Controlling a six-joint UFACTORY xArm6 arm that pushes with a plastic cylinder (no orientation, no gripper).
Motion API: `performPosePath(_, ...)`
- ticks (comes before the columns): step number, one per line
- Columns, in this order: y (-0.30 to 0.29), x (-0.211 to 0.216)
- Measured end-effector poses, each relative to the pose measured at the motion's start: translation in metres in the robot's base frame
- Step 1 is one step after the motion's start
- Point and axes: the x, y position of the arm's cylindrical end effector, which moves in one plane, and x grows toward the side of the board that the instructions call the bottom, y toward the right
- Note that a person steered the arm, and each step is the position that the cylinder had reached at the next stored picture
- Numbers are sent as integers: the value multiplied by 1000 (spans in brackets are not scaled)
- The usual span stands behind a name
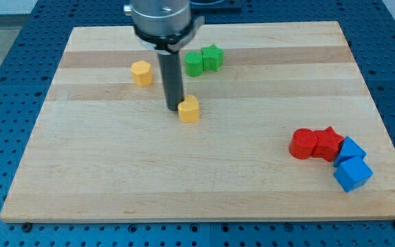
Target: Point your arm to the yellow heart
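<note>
A yellow heart-shaped block (190,109) lies near the middle of the wooden board (115,171). My tip (173,108) rests right at this block's left side, touching or nearly touching it. A second yellow block (141,72), roughly hexagonal, sits up and to the left of the rod.
Two green blocks (203,60) lie together near the view's top, right of the rod. At the view's lower right sit a red cylinder (302,144), a red star-like block (328,143) and two blue blocks (352,167), all bunched together near the board's right edge.
</note>
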Motion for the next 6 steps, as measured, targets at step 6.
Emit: performPosePath(6, 97, 86)
